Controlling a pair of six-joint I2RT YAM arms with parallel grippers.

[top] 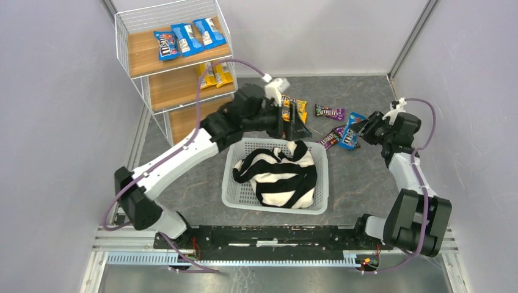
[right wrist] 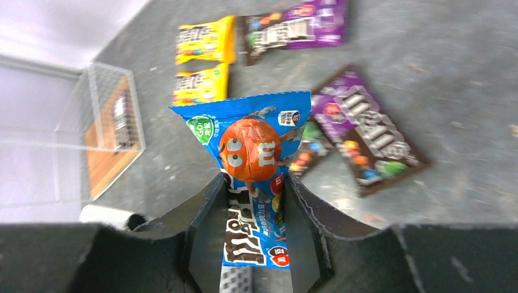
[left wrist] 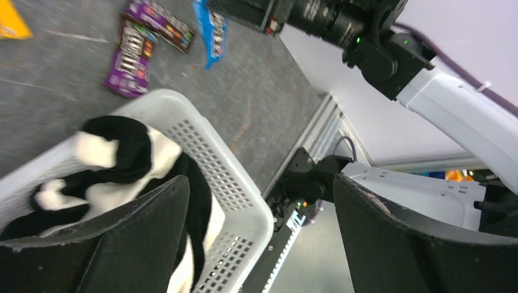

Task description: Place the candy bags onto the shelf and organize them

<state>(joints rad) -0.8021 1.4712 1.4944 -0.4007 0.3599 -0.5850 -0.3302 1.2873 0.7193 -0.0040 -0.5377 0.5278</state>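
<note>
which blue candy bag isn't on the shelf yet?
The blue bag pinched in the right pincer, beside the purple bags on the table. The other three blue bags lie side by side on the shelf, top board.

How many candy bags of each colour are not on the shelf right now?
Yellow bags: 2
Purple bags: 3, one partly hidden behind the blue one
Blue bag: 1, pinched in the right jaws
Total: 6
</note>
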